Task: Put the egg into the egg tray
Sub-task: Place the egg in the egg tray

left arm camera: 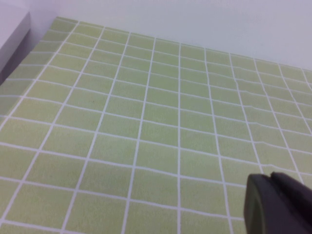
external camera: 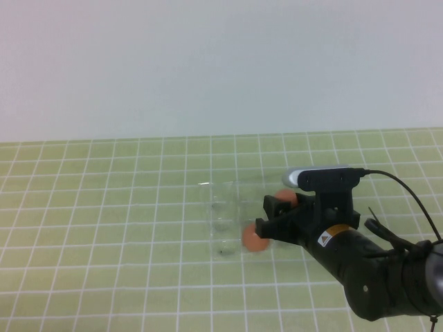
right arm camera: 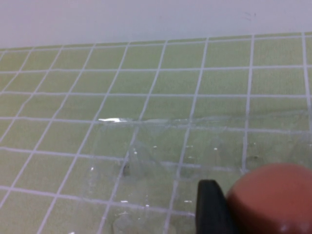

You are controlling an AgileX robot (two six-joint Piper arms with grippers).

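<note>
My right gripper (external camera: 259, 234) is shut on a brown-orange egg (external camera: 254, 240) and holds it over the near right part of the clear egg tray (external camera: 223, 207). In the right wrist view the egg (right arm camera: 274, 200) sits against one black finger (right arm camera: 209, 210), with the tray (right arm camera: 156, 146) below and beyond it. A second, matching egg (external camera: 286, 198) lies near the middle of the tray's near edge, partly hidden by the gripper; I cannot tell if it is in a cup. My left gripper (left arm camera: 279, 204) shows only in the left wrist view, fingers together, empty, above bare mat.
A green mat with a white grid (external camera: 104, 228) covers the table up to a pale wall (external camera: 208, 62). A black cable (external camera: 408, 197) runs from the right wrist camera. A grey-white block edge (left arm camera: 12, 36) shows in the left wrist view.
</note>
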